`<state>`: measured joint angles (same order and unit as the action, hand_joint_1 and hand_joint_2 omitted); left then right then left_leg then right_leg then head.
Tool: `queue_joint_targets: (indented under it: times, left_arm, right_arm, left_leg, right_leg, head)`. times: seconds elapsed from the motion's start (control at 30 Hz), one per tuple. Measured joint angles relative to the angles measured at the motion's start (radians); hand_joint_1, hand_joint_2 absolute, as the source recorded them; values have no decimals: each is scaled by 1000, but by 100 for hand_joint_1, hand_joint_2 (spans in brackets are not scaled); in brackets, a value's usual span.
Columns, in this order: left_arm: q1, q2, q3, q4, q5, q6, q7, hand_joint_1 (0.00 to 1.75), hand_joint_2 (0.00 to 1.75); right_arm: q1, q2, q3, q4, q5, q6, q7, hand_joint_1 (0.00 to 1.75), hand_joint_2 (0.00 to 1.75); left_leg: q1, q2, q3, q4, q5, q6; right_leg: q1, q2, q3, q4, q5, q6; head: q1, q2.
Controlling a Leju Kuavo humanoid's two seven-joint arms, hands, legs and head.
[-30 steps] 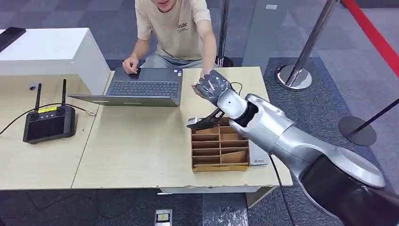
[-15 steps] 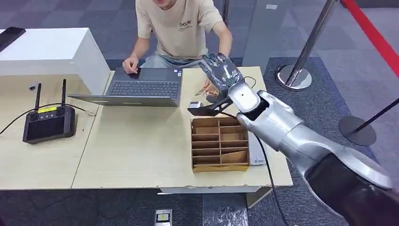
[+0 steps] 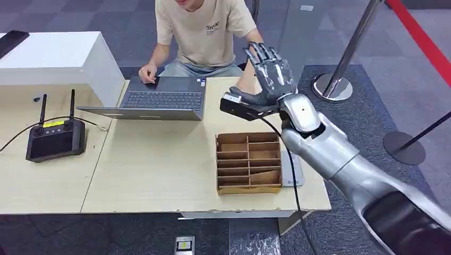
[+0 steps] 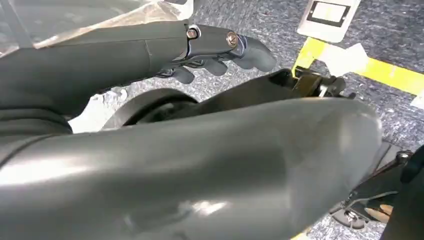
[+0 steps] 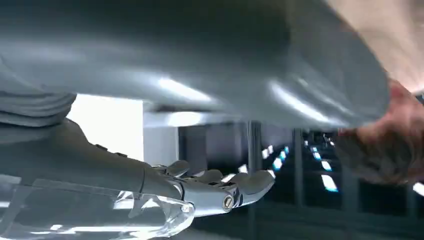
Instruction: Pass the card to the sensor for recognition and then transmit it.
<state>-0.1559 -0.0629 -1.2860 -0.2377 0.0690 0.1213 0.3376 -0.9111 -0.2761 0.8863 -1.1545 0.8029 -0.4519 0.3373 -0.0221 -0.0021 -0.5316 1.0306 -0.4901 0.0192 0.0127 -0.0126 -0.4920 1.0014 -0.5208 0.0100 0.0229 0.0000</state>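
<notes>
Above table (image 3: 159, 159), right hand (image 3: 272, 74) raised, fingers (image 3: 266, 56) spread, released; left hand (image 4: 220, 47) fingers extended, wrist view.

Black device on right wrist, cable attached

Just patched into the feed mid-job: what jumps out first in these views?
The right hand is raised above the far edge of the table, fingers spread upward, right in front of a seated person whose own hand is at the laptop. Below the arm, a cardboard divider box sits near the table's right edge. A black remote controller lies far left.
</notes>
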Motion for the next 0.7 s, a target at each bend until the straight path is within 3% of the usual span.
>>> queue_joint_targets:
  times: [0.07, 0.13, 0.23, 0.43, 0.7]
  left_arm:
    - [6, 0, 2, 0, 10, 15, -3, 0, 0]
    - [13, 0, 5, 0, 22, 31, -5, 0, 0]
    - [18, 1, 12, 0, 35, 41, -10, 0, 0]
    - [23, 2, 28, 2, 44, 48, -12, 0, 0]
    - [27, 2, 53, 4, 62, 59, -11, 0, 0]
  right_arm:
    - [88, -14, -55, -76, -135, -62, -57, 0, 175]
    - [196, -24, -115, -157, -287, -120, -161, 0, 175]
    - [322, -28, -173, -240, -411, -141, -275, 0, 175]
    - [480, -37, -258, -363, -510, -141, -359, 0, 175]
    - [691, -8, -332, -483, -624, -134, -480, 0, 175]
  left_leg:
    - [0, 0, 0, 0, 0, 0]
    - [0, -1, 0, 0, -1, 0]
    - [0, -1, 0, 0, -1, 0]
    - [0, -1, 0, -1, -1, 0]
    - [0, 0, -1, -1, -1, 0]
  right_leg:
    - [0, 0, 0, 0, 0, 0]
    - [0, 0, 1, -1, -1, 0]
    - [0, 0, 0, -1, -1, -1]
    - [1, -1, 1, -1, -1, -1]
    - [0, 0, 0, -1, -2, -1]
  head:
    - [0, 0]
    - [0, 0]
    - [-1, 0]
    - [-1, 0]
    - [-1, 0]
